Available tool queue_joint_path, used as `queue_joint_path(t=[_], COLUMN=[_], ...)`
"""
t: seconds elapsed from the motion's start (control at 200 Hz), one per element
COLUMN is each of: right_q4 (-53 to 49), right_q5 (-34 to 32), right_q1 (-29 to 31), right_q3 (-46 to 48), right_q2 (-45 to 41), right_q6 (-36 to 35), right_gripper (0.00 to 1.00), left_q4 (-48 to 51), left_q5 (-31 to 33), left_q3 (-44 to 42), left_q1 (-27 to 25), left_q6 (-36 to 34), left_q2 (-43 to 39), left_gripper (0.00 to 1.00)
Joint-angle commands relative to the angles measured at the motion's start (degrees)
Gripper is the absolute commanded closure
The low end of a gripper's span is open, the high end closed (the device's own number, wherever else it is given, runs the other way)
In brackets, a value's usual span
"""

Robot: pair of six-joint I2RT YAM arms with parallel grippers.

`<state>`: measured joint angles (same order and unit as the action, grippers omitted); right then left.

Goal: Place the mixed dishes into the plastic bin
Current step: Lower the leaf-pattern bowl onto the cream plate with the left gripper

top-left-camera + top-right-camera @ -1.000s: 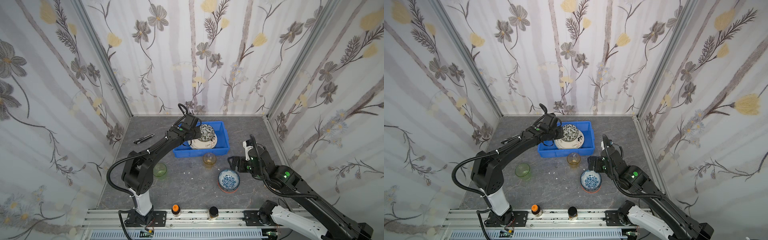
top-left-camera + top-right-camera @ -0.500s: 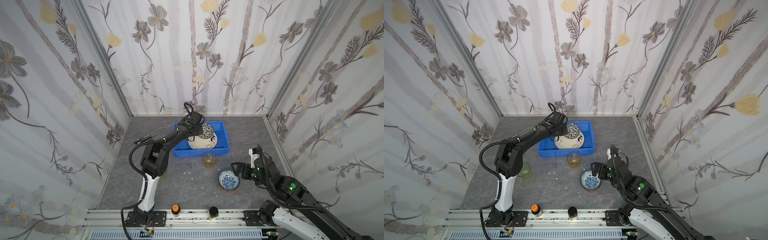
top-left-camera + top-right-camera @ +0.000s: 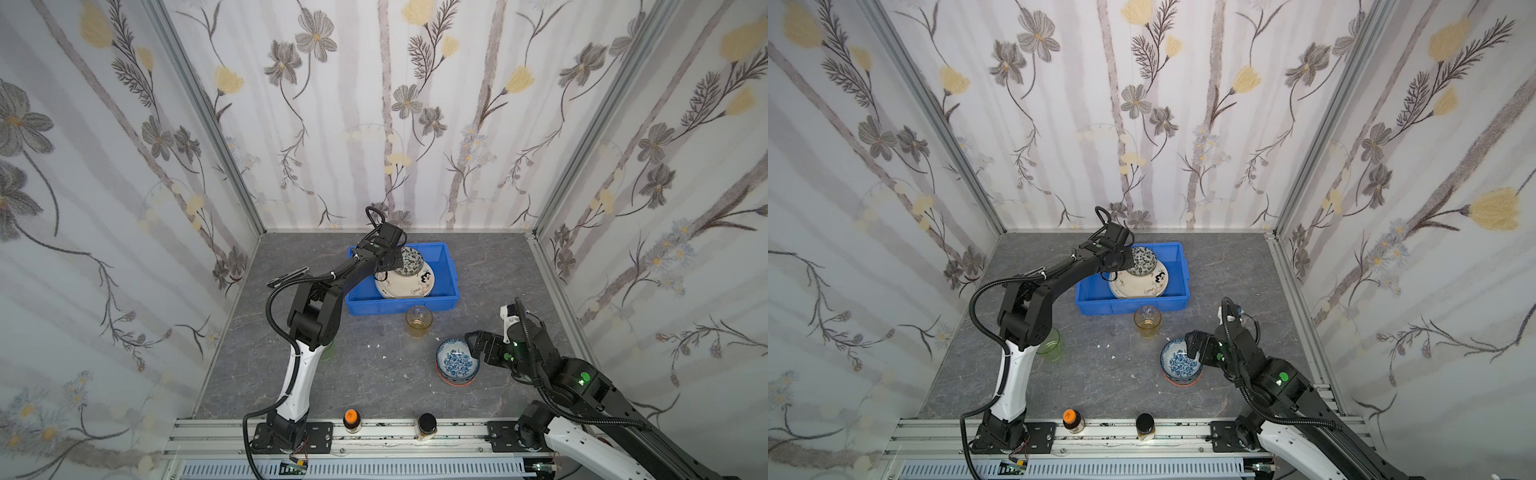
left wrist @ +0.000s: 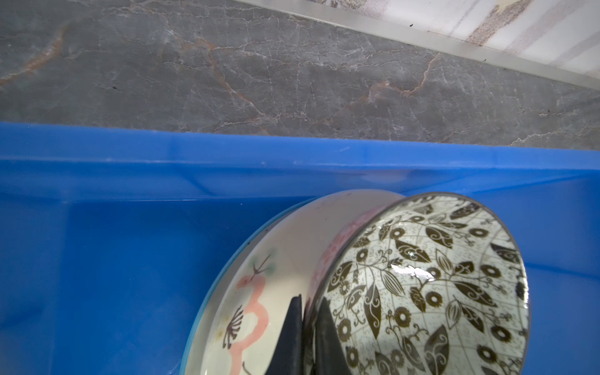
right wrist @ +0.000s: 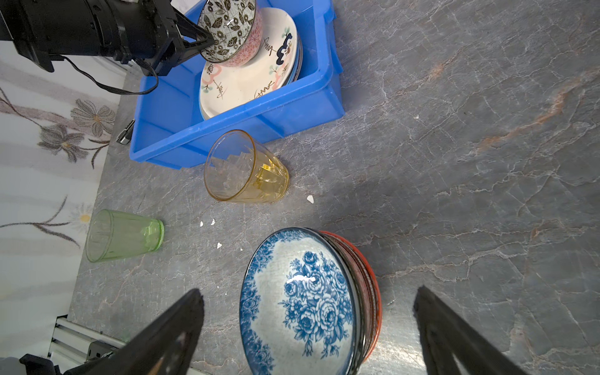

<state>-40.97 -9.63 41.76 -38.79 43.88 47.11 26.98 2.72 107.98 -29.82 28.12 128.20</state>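
The blue plastic bin [image 3: 374, 305] [image 3: 1100, 305] holds a stack of plates topped by a cream plate [image 3: 405, 284] [image 4: 276, 259]. My left gripper [image 3: 390, 262] [image 4: 310, 300] is shut on the rim of the black-white leaf bowl [image 3: 409, 261] [image 4: 422, 276], which sits tilted on that plate. My right gripper [image 3: 473, 345] [image 5: 308, 290] is open, its fingers either side of the blue floral bowl [image 3: 457, 360] [image 5: 302, 298]. That bowl is nested in an orange bowl [image 5: 371, 292]. An amber tumbler [image 3: 419, 321] [image 5: 246, 168] stands before the bin. A green tumbler [image 3: 1050, 343] [image 5: 123, 233] stands left.
Two small jars, one orange-lidded [image 3: 351, 417] and one black-lidded [image 3: 427, 424], stand by the front rail. A black pen-like tool [image 3: 289, 276] lies left of the bin. Small white chips [image 3: 374, 345] are scattered on the grey table. Walls close in on three sides.
The right gripper has come down and forward to straddle the blue floral bowl. The left arm's elbow has swung rightward while the leaf bowl stayed over the plates.
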Motion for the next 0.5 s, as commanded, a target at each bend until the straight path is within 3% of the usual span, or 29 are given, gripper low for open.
queue_joint_path(t=[0.0, 0.12, 0.495], right_q4=[0.74, -0.29, -1.63], right_q5=[-1.0, -0.98, 0.48], right_q1=[0.01, -0.01, -0.01], right_q3=[0.03, -0.23, -0.34], right_q2=[0.65, 1.95, 5.47], right_q6=[1.18, 1.31, 1.27], right_gripper=[0.01, 0.03, 0.13], left_q4=[-1.12, -1.14, -1.14], left_q5=[0.09, -0.13, -0.35], left_q3=[0.66, 0.62, 0.22], left_q1=[0.11, 0.25, 0.32], left_q6=[0.73, 0.75, 0.36], left_q2=[0.47, 0.81, 0.99], left_gripper=[1.0, 1.0, 0.76])
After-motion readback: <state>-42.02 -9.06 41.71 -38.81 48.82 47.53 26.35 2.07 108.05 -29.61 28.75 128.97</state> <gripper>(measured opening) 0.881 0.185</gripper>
